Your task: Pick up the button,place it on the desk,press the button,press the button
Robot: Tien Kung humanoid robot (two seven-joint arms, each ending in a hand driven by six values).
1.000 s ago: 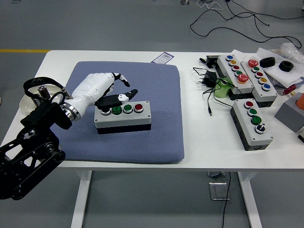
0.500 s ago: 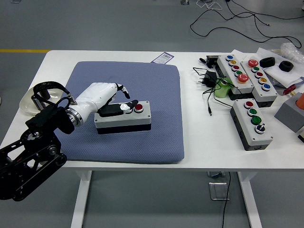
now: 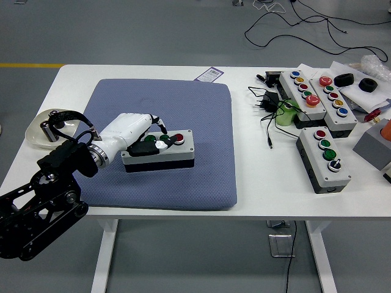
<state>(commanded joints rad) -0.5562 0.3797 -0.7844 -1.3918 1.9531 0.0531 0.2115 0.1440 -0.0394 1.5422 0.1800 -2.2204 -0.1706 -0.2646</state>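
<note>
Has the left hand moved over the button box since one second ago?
Yes. The left hand has come down and drawn back toward the robot, judged against the button box; its fingers now hover just above it.

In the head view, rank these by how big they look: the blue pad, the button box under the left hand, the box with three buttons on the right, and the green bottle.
Largest to smallest:
1. blue pad
2. button box and three-button box: too alike to rank
3. green bottle
The left hand covers part of the button box.
</note>
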